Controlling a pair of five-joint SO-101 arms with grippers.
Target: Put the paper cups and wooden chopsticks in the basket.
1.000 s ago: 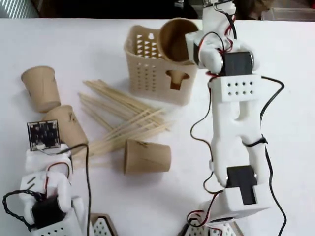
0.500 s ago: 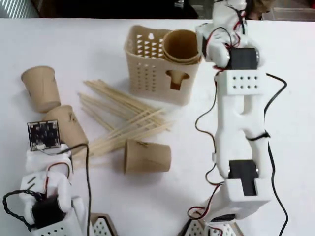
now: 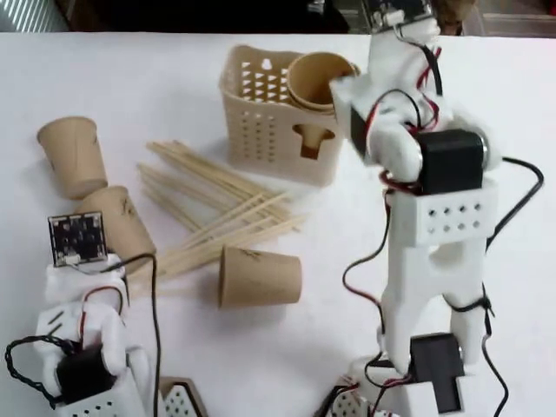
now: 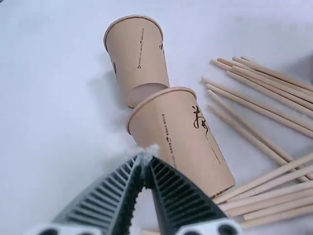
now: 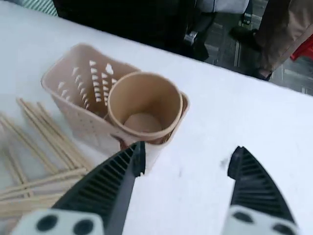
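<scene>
The left gripper (image 4: pixel 145 157) was pinched closed, its tips right at the side of a fallen paper cup (image 4: pixel 183 139). A second cup (image 4: pixel 137 54) lay just beyond that one. Wooden chopsticks (image 4: pixel 264 112) sprawled beside them, with a third cup (image 3: pixel 259 276) close by. Farther off, the right gripper (image 5: pixel 188 152) was spread wide. Just past its tips, two nested cups (image 5: pixel 144 105) sat mouth-up in the basket (image 5: pixel 68 90).

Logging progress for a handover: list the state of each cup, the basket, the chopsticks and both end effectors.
cups in basket: upright, mouth up
basket: upright, holding two nested cups
far-left cup: lying on its side
middle cup: on its side, rim against far-left cup's base
third cup: on its side by the chopsticks
chopsticks: loose, spread in a heap, outside basket
left end effector: shut, empty
right end effector: open, empty
</scene>
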